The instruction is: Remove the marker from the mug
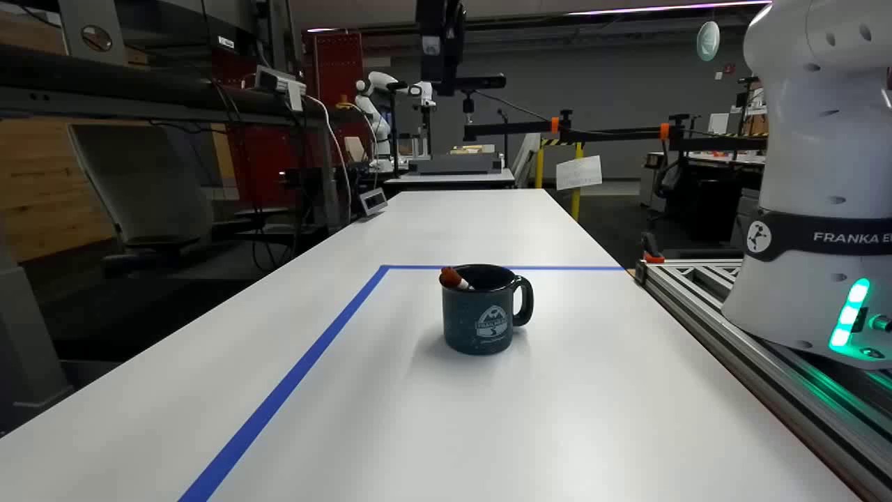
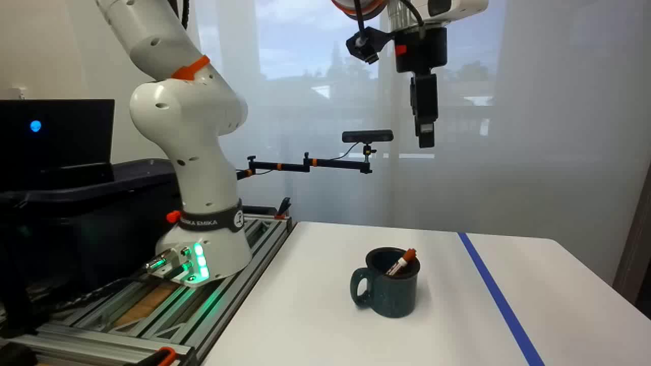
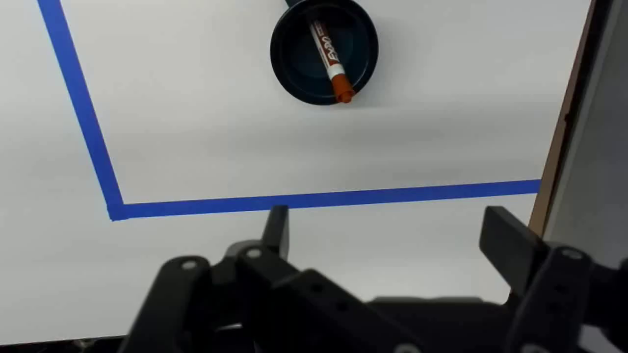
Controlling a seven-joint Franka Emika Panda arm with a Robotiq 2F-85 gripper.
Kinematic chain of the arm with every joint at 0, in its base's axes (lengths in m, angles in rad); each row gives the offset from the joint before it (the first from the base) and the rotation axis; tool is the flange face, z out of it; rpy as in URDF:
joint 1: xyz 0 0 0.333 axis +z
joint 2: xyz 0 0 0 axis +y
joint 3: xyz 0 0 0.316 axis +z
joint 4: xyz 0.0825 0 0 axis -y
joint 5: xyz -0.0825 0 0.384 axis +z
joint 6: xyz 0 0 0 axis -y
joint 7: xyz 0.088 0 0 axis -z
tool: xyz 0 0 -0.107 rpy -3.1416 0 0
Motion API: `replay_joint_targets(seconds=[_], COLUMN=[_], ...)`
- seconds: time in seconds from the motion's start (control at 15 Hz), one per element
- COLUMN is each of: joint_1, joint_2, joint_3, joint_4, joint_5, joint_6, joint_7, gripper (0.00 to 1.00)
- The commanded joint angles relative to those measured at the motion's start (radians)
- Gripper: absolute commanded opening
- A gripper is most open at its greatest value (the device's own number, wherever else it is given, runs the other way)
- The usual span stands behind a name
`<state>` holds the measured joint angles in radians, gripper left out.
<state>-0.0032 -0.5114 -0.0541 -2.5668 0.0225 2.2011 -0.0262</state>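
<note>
The marker (image 3: 332,61) leans inside the mug (image 1: 461,317), orange end up. High up, well apart from the mug, the gripper (image 3: 387,220) holds nothing, its two fingers (image 3: 277,230) spread wide. I think none of the job is done: grabbing the marker and pulling it out are left.

"EXPO" on slim white marker (image 3: 330,61) w/ orange-red cap (image 3: 342,87), below jaws. "FRANKA EMIKA" on curved black band (image 2: 212,221), white robot base (image 2: 219,256), well apart fr. jaws. Pale emblem (image 1: 492,324), dark-teal cyl. ceramic mug (image 1: 468,315) below jaws: txt unclear.
</note>
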Motion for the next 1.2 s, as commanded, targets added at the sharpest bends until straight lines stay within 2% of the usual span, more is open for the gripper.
replay_joint_targets(seconds=[0.0, 0.4, 0.73, 0.87, 0.93, 1.13], joint_1=[-0.007, -0.001, 0.024, 0.01, 0.023, 0.025], joint_2=[0.001, -0.001, -0.03, -0.042, 0.003, 0.001], joint_3=[0.006, 0.009, 0.069, 0.111, 0.077, 0.097], joint_4=[0.002, -0.001, -0.134, -0.206, -0.127, -0.184], joint_5=[0.004, -0.002, -0.043, -0.104, -0.049, -0.082], joint_6=[-0.003, -0.017, 0.086, 0.154, 0.091, 0.14], joint_7=[-0.003, -0.016, -0.041, -0.015, -0.03, -0.024], gripper=[1.0, 1.0, 1.0, 1.0, 1.0, 1.0])
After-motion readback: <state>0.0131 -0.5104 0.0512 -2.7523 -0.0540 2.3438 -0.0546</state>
